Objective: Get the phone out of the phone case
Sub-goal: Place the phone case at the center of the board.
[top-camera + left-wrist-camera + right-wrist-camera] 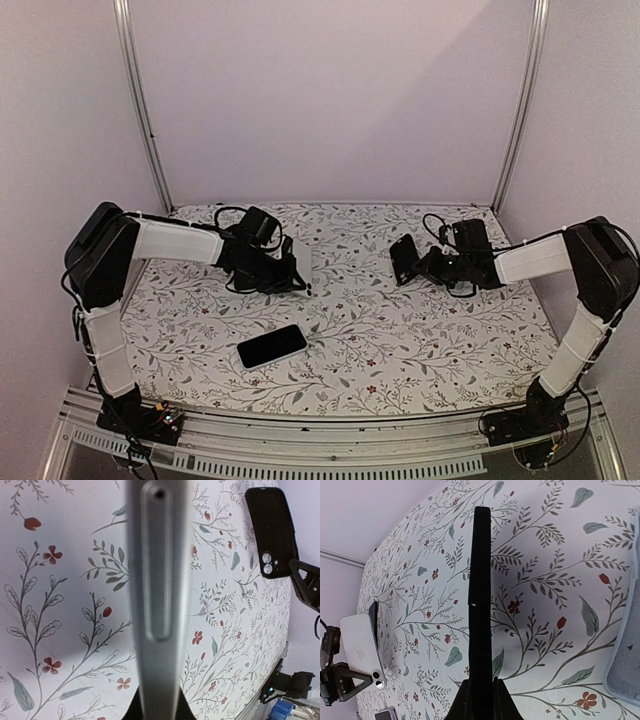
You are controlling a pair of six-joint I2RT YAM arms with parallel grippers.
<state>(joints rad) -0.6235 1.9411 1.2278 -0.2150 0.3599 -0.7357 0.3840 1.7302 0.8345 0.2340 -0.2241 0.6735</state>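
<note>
**Phone case** (404,258): black. The right gripper (418,262) is clamped shut on one end of it and holds it above the right half of the table (430,340). In the right wrist view the case appears edge-on as a thin black upright strip. In the left wrist view its broad back faces the camera, with two small round camera marks near one end. The case's inside is not shown clearly in any view.

**Phone** (159,580): silver-white, outside the case and well apart from it. The left gripper (288,272) is closed on it and holds it off the table at centre left. The right wrist view shows its pale back with a logo and two lenses.

**Surroundings:** a second phone (272,346) lies flat on the table with its dark screen up. It sits near the front edge, between the arms, and touches neither held item. A grey flat object (626,650) with a pale rim lies at the right border of the right wrist view. What it is cannot be told.
</note>
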